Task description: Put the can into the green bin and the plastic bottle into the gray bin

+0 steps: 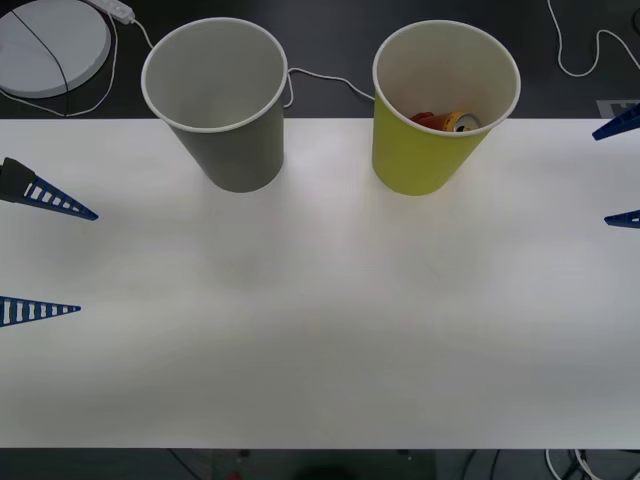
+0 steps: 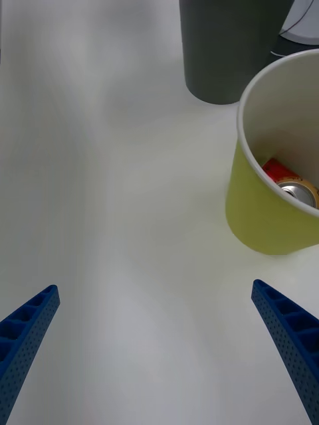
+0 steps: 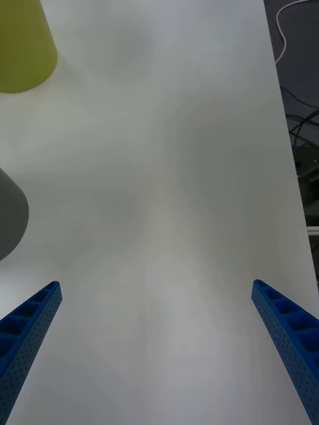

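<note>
The can (image 1: 452, 122) already lies inside the green bin (image 1: 425, 150); the gray bin (image 1: 235, 140) beside it looks empty, no bottle on the worktop (image 1: 320, 320). Both bins are likely light paper and tip easily, so don't bump them. Left gripper (image 1: 45, 255) and right gripper (image 1: 622, 170) sit at the edges, fingers wide apart, holding nothing. The right wrist view gives you the can's pull-tab top clearest.

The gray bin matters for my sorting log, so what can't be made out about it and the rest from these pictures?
- Gray bin: front view leaves its floor in shade; both wrist views cut off its opening.
- Can in the green bin: the wall hides most of it, so its label is unreadable.
- Left gripper and right gripper: open, cut off by the front view's edges.
</note>
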Action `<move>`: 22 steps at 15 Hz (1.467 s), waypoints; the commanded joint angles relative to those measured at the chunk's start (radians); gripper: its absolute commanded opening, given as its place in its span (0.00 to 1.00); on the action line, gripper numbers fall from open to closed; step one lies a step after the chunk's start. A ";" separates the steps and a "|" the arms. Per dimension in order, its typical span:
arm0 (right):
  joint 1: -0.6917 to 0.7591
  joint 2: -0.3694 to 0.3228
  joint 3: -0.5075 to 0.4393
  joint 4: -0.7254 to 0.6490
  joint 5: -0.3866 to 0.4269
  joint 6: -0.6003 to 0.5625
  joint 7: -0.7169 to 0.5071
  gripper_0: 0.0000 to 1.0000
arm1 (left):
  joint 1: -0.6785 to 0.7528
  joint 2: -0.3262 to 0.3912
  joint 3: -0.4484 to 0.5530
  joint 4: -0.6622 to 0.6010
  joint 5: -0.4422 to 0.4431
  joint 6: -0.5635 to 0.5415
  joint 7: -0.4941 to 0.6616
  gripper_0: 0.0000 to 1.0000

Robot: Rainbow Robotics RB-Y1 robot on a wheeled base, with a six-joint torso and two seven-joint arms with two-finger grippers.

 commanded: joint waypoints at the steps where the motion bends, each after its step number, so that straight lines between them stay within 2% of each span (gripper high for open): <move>1: 0.080 0.019 -0.046 -0.020 -0.002 0.000 0.073 1.00 | 0.000 0.000 0.000 0.000 0.000 0.000 0.000 1.00; 6: 0.240 0.082 -0.149 -0.119 0.050 0.020 0.122 1.00 | 0.000 0.000 0.000 0.000 0.000 0.000 0.000 1.00; 12: 0.396 0.154 -0.187 -0.135 0.030 0.087 0.311 1.00 | 0.000 0.000 0.000 0.000 0.000 0.000 0.000 1.00; 19: 0.447 0.250 -0.201 -0.145 0.038 0.083 0.368 1.00 | 0.000 0.000 0.000 0.000 0.000 0.000 0.000 1.00; 22: 0.461 0.257 -0.207 -0.172 0.047 0.081 0.377 1.00 | 0.000 0.000 0.000 0.000 0.000 0.000 0.000 1.00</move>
